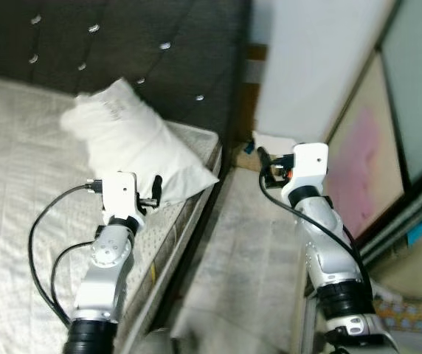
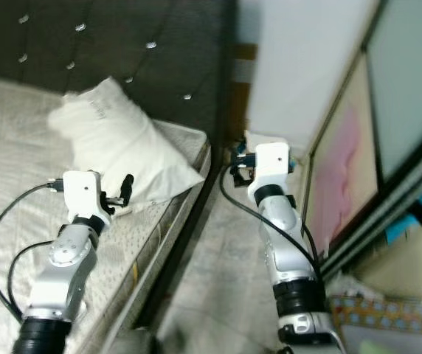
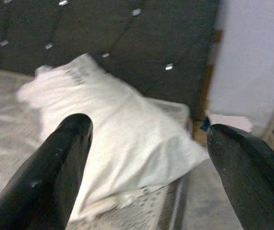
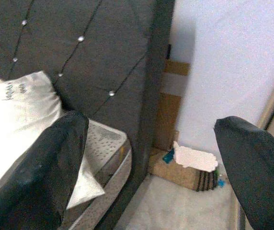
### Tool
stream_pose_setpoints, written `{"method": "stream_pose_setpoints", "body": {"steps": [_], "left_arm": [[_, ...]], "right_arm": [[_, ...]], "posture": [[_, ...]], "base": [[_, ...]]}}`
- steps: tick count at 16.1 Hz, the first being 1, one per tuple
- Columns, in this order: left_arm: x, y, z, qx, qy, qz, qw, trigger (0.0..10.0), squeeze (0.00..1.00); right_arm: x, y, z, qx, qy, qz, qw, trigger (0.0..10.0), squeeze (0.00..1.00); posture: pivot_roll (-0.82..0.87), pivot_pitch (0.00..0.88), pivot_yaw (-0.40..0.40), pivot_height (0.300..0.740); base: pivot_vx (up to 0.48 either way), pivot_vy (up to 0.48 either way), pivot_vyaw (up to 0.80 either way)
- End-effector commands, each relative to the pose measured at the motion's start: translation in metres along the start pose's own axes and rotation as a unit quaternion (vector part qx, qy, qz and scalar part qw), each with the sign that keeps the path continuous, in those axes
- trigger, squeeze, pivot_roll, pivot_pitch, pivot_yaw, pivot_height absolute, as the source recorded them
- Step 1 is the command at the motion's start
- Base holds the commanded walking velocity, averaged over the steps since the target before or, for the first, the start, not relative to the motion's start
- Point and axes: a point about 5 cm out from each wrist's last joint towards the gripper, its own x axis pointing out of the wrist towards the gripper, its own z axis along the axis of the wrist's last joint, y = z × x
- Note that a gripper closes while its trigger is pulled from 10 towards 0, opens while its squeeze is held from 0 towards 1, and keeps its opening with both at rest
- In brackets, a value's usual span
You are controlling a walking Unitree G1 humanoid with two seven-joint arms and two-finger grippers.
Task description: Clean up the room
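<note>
My left gripper [image 3: 146, 143] hangs with its fingers spread wide, aimed at the white pillow [image 1: 133, 144] and clear of it. The pillow, soft and creased, leans on the dark tufted headboard [image 1: 122, 44] at the corner of the quilted mattress [image 1: 19, 162]. My right gripper [image 4: 151, 143], fingers likewise spread and holding nothing, points past the bed's edge toward flattened cardboard [image 4: 180, 175] on the floor against the pale wall [image 4: 233, 57].
</note>
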Motion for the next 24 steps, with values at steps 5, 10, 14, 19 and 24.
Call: {"method": "stream_pose_setpoints", "body": {"steps": [5,10,14,19,24], "left_arm": [[0.0012,0.0027,0.0026,-0.001,-0.006,-0.002,1.0,10.0,0.0],[-0.0007,0.0075,0.0022,-0.007,-0.009,0.01,1.0,10.0,0.0],[-0.0008,0.0077,0.0023,0.022,-0.006,0.041,0.999,10.0,0.0],[0.0005,0.0049,0.0038,-0.002,-0.019,0.008,1.0,10.0,0.0],[0.0009,0.0048,0.0099,-0.008,-0.041,0.002,0.999,10.0,0.0]], "right_arm": [[0.0041,0.0099,0.005,0.007,-0.01,0.021,1.0,10.0,0.0],[0.0031,0.0102,0.0034,0.009,-0.008,0.026,1.0,10.0,0.0],[0.0027,0.0136,0.0016,0.012,-0.007,0.032,0.999,10.0,0.0],[0.0037,0.0139,0.0014,0.011,-0.007,0.039,0.999,10.0,0.0],[0.0046,0.0154,0.0013,0.012,-0.007,0.045,0.999,10.0,0.0]], "posture": [[0.06,0.0,-0.054,0.74],[0.07,0.0,-0.055,0.74],[0.07,0.0,-0.05,0.74],[0.07,0.0,-0.055,0.74],[0.07,0.0,-0.058,0.74]], "base": [[0.0,0.0,0.8],[0.0,0.0,0.8],[0.0,0.0,0.8],[0.0,0.0,0.8],[0.0,0.0,0.8]]}}
